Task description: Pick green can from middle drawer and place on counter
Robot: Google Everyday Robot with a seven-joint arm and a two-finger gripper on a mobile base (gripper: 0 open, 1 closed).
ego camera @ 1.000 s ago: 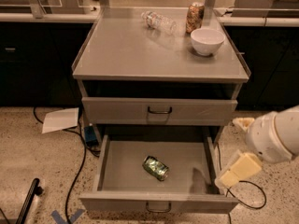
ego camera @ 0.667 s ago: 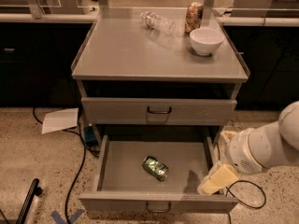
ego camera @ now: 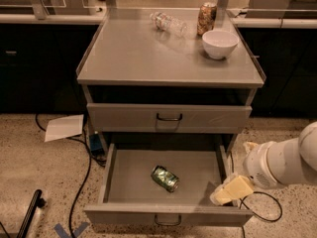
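Note:
A green can [ego camera: 165, 178] lies on its side near the middle of the open middle drawer [ego camera: 130, 181], which is pulled out toward me. The counter [ego camera: 143, 53] is the grey cabinet top above it. My gripper [ego camera: 230, 190] hangs on the white arm at the lower right, over the drawer's front right corner. It is to the right of the can, apart from it, and holds nothing that I can see.
On the counter stand a white bowl [ego camera: 219, 43], a clear plastic bottle [ego camera: 168, 23] lying down and a brown can [ego camera: 207, 18]. The drawer above [ego camera: 169, 117] is closed. A sheet of paper [ego camera: 64, 128] and cables [ego camera: 85, 167] lie on the floor to the left.
My gripper has moved left and down, from beside the cabinet to over the open drawer's front right corner. The can has not moved.

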